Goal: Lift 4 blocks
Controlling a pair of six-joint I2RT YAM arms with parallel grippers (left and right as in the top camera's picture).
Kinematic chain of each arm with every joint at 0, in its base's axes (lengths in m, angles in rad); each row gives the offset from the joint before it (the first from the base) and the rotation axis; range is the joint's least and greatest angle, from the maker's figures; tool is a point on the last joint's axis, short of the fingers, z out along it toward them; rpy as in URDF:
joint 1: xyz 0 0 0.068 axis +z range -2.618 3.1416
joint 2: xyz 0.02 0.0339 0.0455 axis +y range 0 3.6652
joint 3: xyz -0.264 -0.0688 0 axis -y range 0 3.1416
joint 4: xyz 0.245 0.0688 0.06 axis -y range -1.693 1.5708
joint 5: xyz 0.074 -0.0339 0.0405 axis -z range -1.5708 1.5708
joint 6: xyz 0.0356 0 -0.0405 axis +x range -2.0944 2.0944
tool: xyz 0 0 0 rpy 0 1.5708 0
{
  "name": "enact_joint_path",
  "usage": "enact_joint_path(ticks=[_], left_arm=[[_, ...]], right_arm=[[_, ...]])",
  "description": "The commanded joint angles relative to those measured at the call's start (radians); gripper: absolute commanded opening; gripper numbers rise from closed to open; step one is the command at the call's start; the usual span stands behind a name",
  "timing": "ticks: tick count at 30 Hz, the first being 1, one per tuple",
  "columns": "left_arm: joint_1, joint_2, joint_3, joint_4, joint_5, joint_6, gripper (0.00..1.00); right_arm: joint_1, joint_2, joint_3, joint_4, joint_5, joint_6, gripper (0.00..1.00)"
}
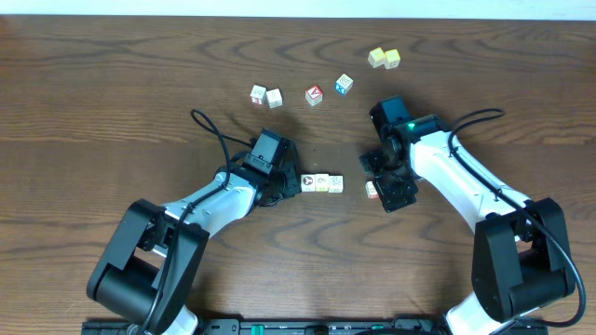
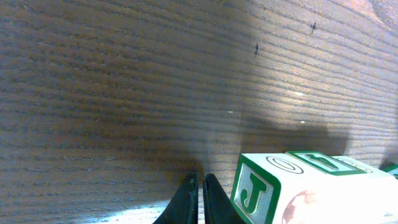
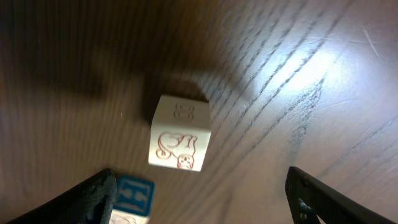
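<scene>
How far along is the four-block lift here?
Done: three blocks lined up in a row on the table. In hand: shut left gripper beside the row's end; open right gripper straddles another cube, resting on the wood. Left: every lift; nothing is raised.

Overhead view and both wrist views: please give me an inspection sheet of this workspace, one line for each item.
surface: brown wooden table, no spill seen.
job's things: row of white blocks on the table beside the left end effector; the nearest shows a green J.
clutter: pale cube with red print, block with blue H, red-faced cube, blue-sided cube, two pale yellow cubes, two white cubes.
grippers: left end effector shut, empty; right end effector open, the pale cube between its fingers, untouched.
cables: black cable by the left arm; second black cable by the right arm.
surroundings: pale strip beyond the far edge; black rail along the near edge.
</scene>
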Motion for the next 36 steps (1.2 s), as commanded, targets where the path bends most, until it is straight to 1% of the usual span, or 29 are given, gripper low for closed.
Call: enact_joint_path(ticks=[1,6,9,14,20,21,22,23,24,27,29,31,34,36], left_arm=[[-0.001,-0.001,0.001,-0.018,-0.032,0.002,0.07],[-0.001,-0.001,0.001,-0.018,-0.032,0.002,0.07],[-0.001,-0.001,0.001,-0.018,-0.032,0.002,0.07],[-0.001,-0.001,0.001,-0.020,-0.032,0.002,0.07],[-0.001,-0.001,0.001,-0.022,-0.032,0.002,0.07],[-0.001,-0.001,0.001,-0.022,-0.032,0.002,0.07],[-0.001,-0.001,0.001,-0.022,-0.032,0.002,0.07],[-0.001,-0.001,0.001,-0.022,-0.032,0.002,0.07],[-0.001,-0.001,0.001,-0.022,-0.032,0.002,0.07],[-0.001,-0.001,0.001,-0.022,-0.032,0.002,0.07],[-0.001,-0.001,0.001,-0.022,-0.032,0.002,0.07],[-0.001,-0.001,0.001,-0.022,-0.032,0.002,0.07],[-0.001,-0.001,0.001,-0.022,-0.032,0.002,0.07],[-0.001,-0.001,0.001,-0.022,-0.032,0.002,0.07]], right_arm=[[0.013,0.009,-0.008,0.006,0.075,0.140,0.84],[0.040,0.016,-0.009,0.065,0.130,0.147,0.82],[0.051,0.037,-0.009,0.088,0.131,0.152,0.81],[0.058,0.086,-0.009,0.092,0.127,0.182,0.80],[0.058,0.106,-0.009,0.088,0.125,0.183,0.80],[0.057,0.107,-0.009,0.089,0.127,0.183,0.78],[0.056,0.108,-0.009,0.089,0.129,0.183,0.73],[0.055,0.108,-0.009,0.092,0.128,0.182,0.58],[0.055,0.108,-0.009,0.092,0.129,0.179,0.54],[0.053,0.108,-0.009,0.092,0.128,0.159,0.47],[0.053,0.108,-0.009,0.092,0.128,0.142,0.41],[0.052,0.108,-0.009,0.092,0.121,0.117,0.38],[0.048,0.108,-0.009,0.104,0.121,0.050,0.37],[0.040,0.108,-0.008,0.116,0.121,-0.020,0.36]])
